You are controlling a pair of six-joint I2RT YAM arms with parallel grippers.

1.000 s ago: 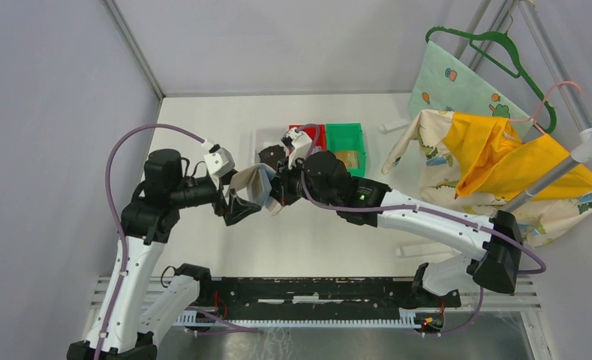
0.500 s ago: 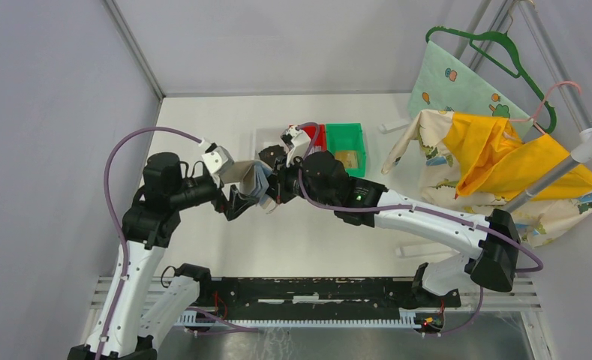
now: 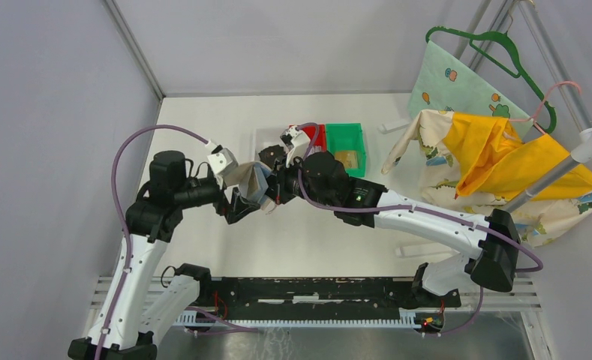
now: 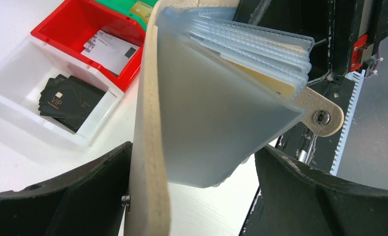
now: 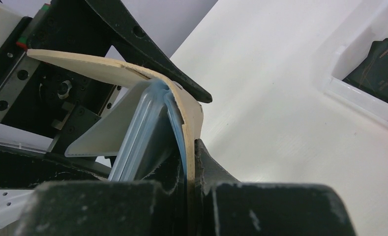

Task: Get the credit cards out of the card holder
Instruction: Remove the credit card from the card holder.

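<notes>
Left gripper spread wide, its fingers straddling the open card holder. Right gripper pressed together, pinching the card holder's beige cover.

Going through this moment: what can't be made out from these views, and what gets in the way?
1. Cards left in the card holder: left wrist view, frosted clear sleeves overlap; only one gold-tan card edge shows.
2. Green bin contents: cut off by that view's top edge; too small from above.
3. Card holder from above: mostly covered by the left gripper and right gripper.
4. Right gripper's fingertips: right wrist view, blurred close-up.
</notes>
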